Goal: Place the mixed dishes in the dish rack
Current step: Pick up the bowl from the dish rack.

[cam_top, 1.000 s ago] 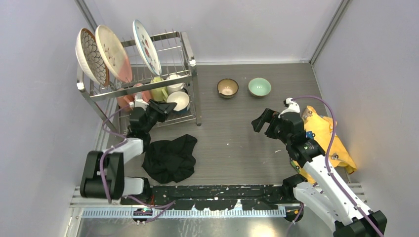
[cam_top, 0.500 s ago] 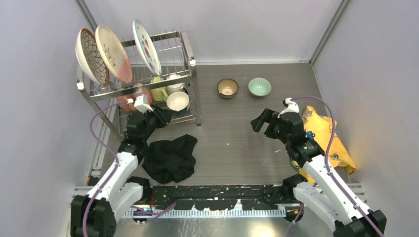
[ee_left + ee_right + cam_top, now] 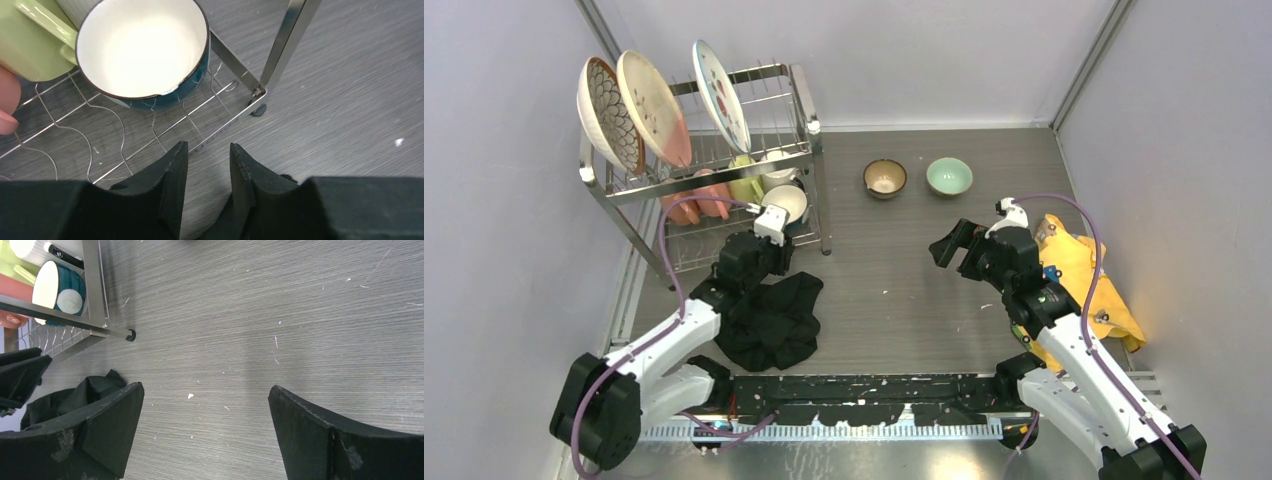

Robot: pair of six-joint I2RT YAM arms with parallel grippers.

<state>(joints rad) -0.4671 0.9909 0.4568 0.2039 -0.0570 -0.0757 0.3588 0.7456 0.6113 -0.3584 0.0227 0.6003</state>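
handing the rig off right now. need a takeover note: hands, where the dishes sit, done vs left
Left hand: partly open, empty, just outside the front edge of the dish rack's lower tier.
Right hand: wide open, empty, over bare table.
Done: three plates stand on the upper tier. The pink mug, yellow mug, white mug and blue bowl are in the lower tier.
Left: brown bowl and mint-green bowl, side by side on the table right of the rack.
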